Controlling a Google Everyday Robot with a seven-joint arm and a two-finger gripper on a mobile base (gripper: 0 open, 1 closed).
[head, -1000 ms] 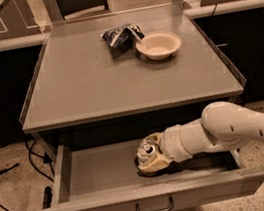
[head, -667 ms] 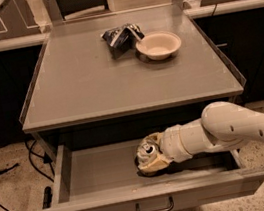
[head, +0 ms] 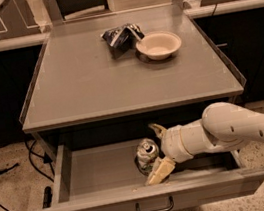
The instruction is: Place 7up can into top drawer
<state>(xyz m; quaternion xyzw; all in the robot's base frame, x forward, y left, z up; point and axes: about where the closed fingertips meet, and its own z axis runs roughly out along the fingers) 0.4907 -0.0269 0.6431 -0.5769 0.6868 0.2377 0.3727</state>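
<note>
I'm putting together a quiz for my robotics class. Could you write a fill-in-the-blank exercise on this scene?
1. The 7up can stands in the top drawer with its silver top facing ____.
2. The gripper, open at the can, reaches into the drawer from the picture's ____ side.
3. On the table, the dark snack bag lies beside a cream ____.

Missing words: up; right; bowl

Free in the top drawer's (head: 93, 171) left half; blocked mid-right by the gripper (head: 150, 153), spread around the 7up can (head: 146, 150). Open across the counter's (head: 93, 86) front, barred at the back by snack bag (head: 120, 37) and bowl (head: 158, 45).
</note>
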